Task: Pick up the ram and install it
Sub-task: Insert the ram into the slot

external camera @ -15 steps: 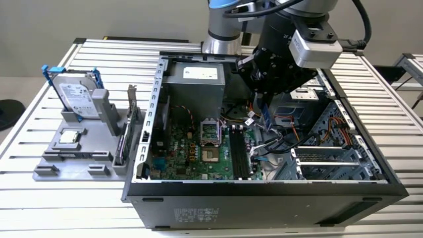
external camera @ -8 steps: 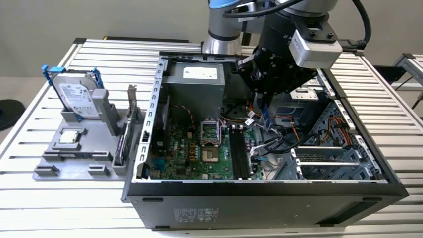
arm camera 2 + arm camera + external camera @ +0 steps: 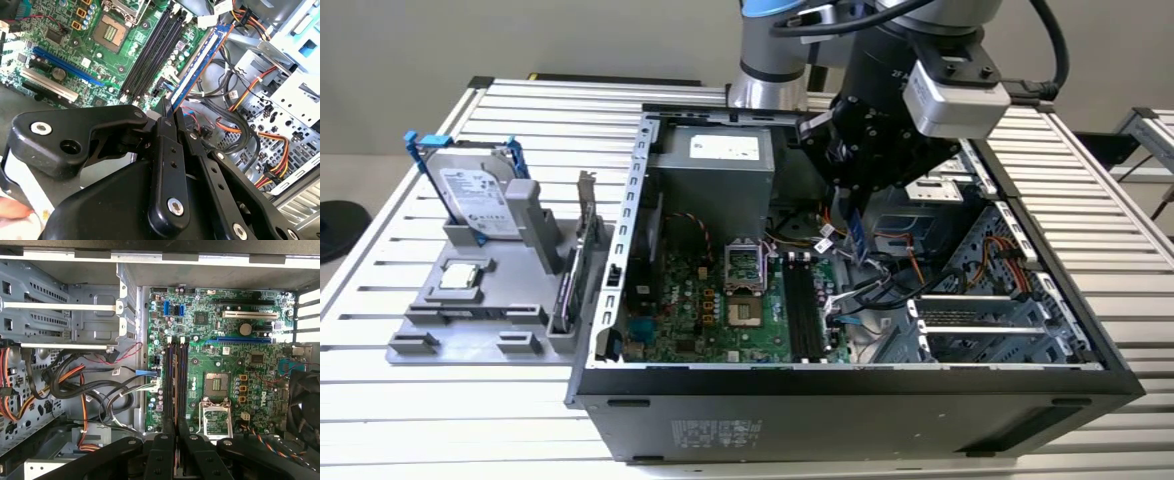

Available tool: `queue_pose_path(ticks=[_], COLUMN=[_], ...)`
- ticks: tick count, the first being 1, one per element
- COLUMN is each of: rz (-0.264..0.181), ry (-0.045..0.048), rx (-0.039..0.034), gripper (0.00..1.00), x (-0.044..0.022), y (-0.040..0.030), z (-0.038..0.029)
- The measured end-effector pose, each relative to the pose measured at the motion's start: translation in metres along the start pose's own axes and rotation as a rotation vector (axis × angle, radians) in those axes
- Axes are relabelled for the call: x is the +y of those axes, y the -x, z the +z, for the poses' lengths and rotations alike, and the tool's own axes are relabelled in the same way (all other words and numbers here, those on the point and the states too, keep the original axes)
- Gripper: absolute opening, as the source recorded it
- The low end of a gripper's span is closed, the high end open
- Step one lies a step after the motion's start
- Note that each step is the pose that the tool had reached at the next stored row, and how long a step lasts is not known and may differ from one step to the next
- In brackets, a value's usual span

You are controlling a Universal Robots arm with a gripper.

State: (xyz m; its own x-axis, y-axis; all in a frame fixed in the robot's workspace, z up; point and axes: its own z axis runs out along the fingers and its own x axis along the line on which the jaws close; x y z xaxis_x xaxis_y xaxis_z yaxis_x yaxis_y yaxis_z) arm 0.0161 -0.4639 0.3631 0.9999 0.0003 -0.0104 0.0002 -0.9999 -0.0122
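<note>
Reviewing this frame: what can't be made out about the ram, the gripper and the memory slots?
1. Second wrist view: the held end of the ram is hidden between the fingers of the gripper, so the depth of grip is unclear.
2. First wrist view: the near ends of the memory slots are covered by the gripper.
3. Exterior view: the ram is seen at a slant, held in the air, so which slot it hangs over cannot be told.

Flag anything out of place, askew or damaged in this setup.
Nothing looks damaged or spilled. The ram is not seated: the gripper holds it by one end above the motherboard. The CPU socket stands open, its frame lifted.
</note>
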Motion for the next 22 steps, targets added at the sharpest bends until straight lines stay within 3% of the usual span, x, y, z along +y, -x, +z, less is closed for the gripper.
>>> queue_pose_path(ticks=[6, 9, 22], rz=[0.0, 0.0, 0.0], ry=[0.012, 0.0228, 0.0239], rx=[0.0, -0.0001, 0.0], gripper=[0.0, 0.0, 0.0], x=[0.0, 0.0, -0.0029], y=[0.0, 0.0, -0.0001], z=[0.003, 0.0044, 0.0139])
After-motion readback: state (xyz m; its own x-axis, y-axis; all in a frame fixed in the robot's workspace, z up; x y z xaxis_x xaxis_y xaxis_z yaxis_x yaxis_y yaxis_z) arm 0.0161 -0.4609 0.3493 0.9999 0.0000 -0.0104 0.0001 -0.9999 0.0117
